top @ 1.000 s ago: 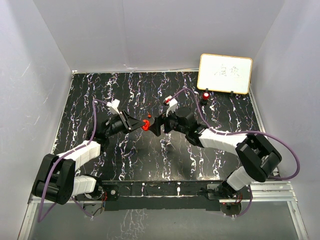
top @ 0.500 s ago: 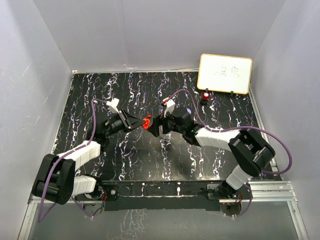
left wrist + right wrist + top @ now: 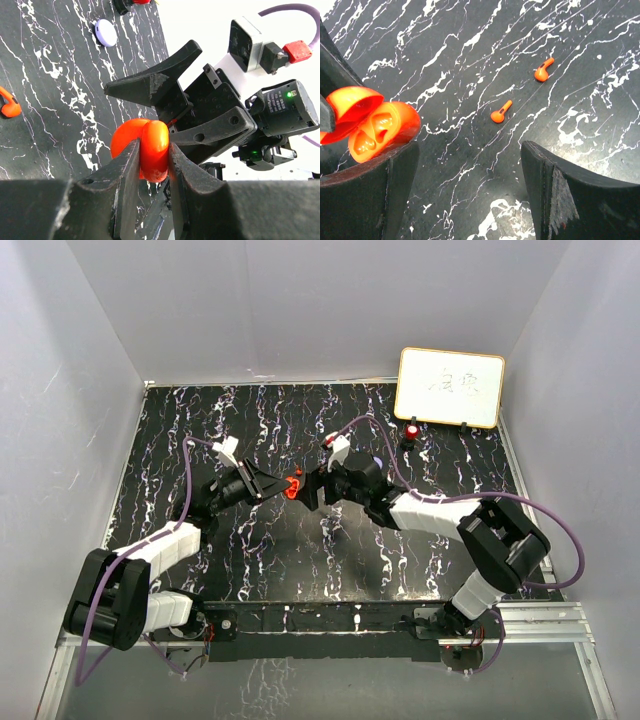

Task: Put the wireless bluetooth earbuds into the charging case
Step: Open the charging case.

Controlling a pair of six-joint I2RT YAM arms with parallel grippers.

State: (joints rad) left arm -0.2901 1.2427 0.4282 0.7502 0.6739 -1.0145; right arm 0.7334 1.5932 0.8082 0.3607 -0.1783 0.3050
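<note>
- The left gripper (image 3: 150, 150) is clamping its jaws on the orange charging case (image 3: 154, 142), one finger pressing each side, and is holding it up off the table (image 3: 200, 430).
- The case is sitting open between those fingers, its lid hinging up and two moulded wells showing inside.
- The right gripper (image 3: 470, 150) is holding its jaws wide apart and gripping nothing, its fingertips hanging just right of the case and facing the left gripper.
- Two orange earbuds (image 3: 500, 112) are lying loose on the black, white-veined table under the right gripper's gap, outside the case; the second earbud (image 3: 543, 70) is lying a little apart from the first.
- In the overhead view an earbud is showing as a small orange spot just beyond the case.
- Both grippers are meeting over the middle of the table, the left arm reaching in from the near left and the right arm from the near right.
- A pale purple round piece (image 3: 105, 32) is lying on the table beyond the right gripper, well apart from the case.
- A whiteboard (image 3: 450, 387) is leaning at the far right corner, with a small red-topped object (image 3: 411, 428) standing just in front of it.
</note>
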